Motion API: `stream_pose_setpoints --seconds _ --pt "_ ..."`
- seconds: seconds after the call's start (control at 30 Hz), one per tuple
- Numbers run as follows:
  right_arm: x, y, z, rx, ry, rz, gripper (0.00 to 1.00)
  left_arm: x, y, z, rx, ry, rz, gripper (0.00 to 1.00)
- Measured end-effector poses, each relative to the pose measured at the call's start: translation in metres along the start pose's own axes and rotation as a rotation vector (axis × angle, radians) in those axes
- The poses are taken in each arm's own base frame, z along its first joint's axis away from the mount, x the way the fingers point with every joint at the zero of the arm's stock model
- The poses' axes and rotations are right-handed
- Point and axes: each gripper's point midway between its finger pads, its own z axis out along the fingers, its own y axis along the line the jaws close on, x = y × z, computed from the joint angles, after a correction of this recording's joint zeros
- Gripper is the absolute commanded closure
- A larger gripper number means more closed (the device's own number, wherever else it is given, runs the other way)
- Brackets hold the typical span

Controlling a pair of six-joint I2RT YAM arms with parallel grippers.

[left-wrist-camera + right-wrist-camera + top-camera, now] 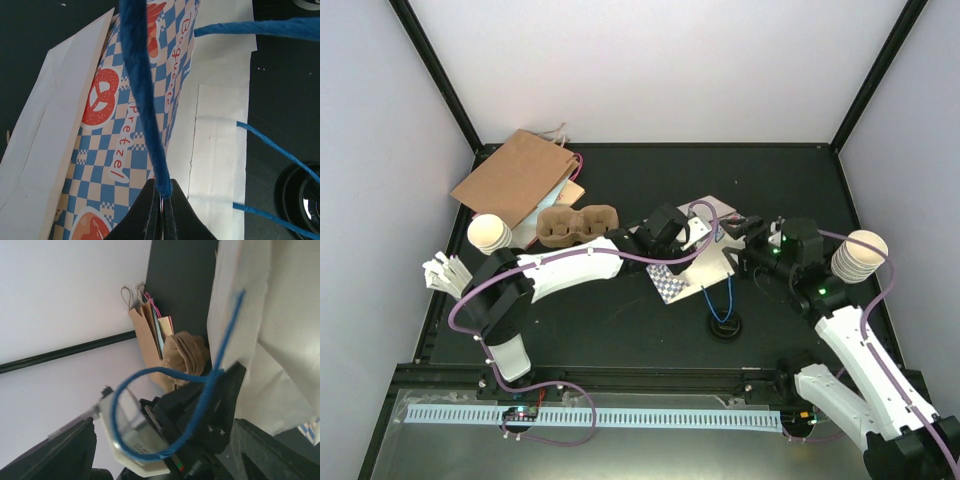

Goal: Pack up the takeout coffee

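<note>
Arms from both sides meet over a blue-and-white checked paper bag (695, 262) lying flat mid-counter in the overhead view. The left gripper (692, 232) is over the bag's left-middle part and the right gripper (752, 238) is just beside its right edge. A coffee cup (725, 325), seen as a black lid, stands on the black counter (620, 330) just near of the bag, outside it, where the blue handle (718, 298) loops end. A brown bag (515, 175), a cardboard cup carrier (578, 225) and a stack of empty cups (488, 232) lie at far left. Another cup stack (860, 255) stands at right.

From the left wrist, the left gripper (162, 196) is pinched narrow on a blue handle (145, 90) that runs up across the checked paper bag (120, 130). The coffee cup (302, 197) shows at the lower right edge, apart from the bag.

From the right wrist, the right gripper (164, 426) stands wide, holding nothing. A blurred blue handle (165, 371) loops in front of it, with the white side of the paper bag (240, 300) at right. The brown bag (145, 335) and cup carrier (187, 352) lie beyond.
</note>
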Motion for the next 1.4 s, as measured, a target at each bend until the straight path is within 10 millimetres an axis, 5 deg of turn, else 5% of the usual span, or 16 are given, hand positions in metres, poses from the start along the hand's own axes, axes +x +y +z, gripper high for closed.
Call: stream_pose_setpoints --seconds 0.13,0.5,0.93,1.03,1.23,1.4 --pt "0.005 -0.015 0.006 -0.006 0.032 0.115 0.25 -0.003 0.001 0.000 -0.010 -0.013 -0.011 0.99" --pt "0.004 -0.014 0.010 -0.140 0.051 0.308 0.22 -0.018 0.000 0.000 -0.029 -0.075 -0.050 0.99" --pt "-0.001 0.016 0.017 -0.286 0.056 0.357 0.24 -0.025 -0.006 -0.001 -0.021 -0.101 -0.051 0.98" --pt "-0.005 0.019 0.017 -0.304 0.040 0.368 0.37 -0.026 -0.007 -0.001 -0.021 -0.106 -0.050 0.98" --pt "-0.011 0.021 0.016 -0.313 0.000 0.365 0.80 -0.028 -0.008 -0.001 -0.023 -0.112 -0.049 0.99" --pt "-0.014 0.024 0.012 -0.298 -0.032 0.333 0.96 -0.029 -0.007 -0.001 -0.028 -0.119 -0.052 0.98"
